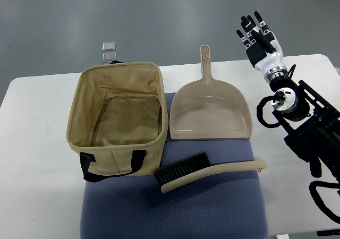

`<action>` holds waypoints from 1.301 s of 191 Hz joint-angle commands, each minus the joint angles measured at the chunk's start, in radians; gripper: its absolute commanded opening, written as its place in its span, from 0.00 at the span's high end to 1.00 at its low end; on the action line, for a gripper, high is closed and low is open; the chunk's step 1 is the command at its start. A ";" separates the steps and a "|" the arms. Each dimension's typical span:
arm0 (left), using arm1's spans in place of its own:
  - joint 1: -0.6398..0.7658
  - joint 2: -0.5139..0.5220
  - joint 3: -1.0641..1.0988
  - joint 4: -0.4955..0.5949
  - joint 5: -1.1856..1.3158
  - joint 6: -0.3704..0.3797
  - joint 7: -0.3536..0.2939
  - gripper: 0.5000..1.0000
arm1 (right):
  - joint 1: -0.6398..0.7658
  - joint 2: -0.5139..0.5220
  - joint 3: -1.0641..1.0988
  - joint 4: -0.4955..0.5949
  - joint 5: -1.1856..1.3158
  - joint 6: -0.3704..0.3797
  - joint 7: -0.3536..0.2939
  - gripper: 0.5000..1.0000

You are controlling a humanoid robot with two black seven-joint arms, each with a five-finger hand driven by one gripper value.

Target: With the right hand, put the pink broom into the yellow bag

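The right hand (258, 34) hangs in the upper right of the frame, above the far table edge, its fingers extended and relaxed, grasping nothing. Its black arm (313, 127) runs down the right edge. The hand brush (204, 171), beige-pink with dark bristles, lies at lower centre on a blue mat (175, 210), well apart from the hand. Just above it a matching dustpan (210, 111) rests on the blue mat, handle pointing to the top. Left of the dustpan stands the open tan fabric bag (118, 117) with black handles.
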 commanded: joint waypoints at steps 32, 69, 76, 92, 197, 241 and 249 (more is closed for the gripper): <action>0.000 0.000 0.003 -0.004 0.000 -0.002 0.006 0.00 | 0.113 -0.132 -0.145 0.012 -0.094 -0.010 -0.044 0.14; -0.002 0.000 0.003 -0.009 0.004 -0.003 0.006 0.00 | 0.241 -0.278 -0.358 0.104 -0.245 -0.010 -0.130 0.14; -0.002 0.000 0.003 -0.009 0.005 -0.003 0.006 0.00 | 0.267 -0.304 -0.398 0.127 -0.284 -0.012 -0.133 0.14; -0.002 0.000 0.003 -0.010 0.005 -0.003 0.006 0.00 | 0.337 -0.369 -0.525 0.182 -0.406 0.001 -0.138 0.14; -0.005 0.000 0.004 -0.047 0.010 -0.005 0.006 0.00 | 0.805 -0.668 -1.323 0.572 -0.867 0.175 -0.220 0.14; -0.005 0.000 0.003 -0.047 0.008 -0.003 0.006 0.00 | 0.834 -0.755 -1.409 0.752 -0.850 0.255 -0.277 0.14; -0.005 0.000 0.003 -0.047 0.008 -0.005 0.006 0.00 | 0.834 -0.774 -1.420 0.785 -0.835 0.261 -0.285 0.14</action>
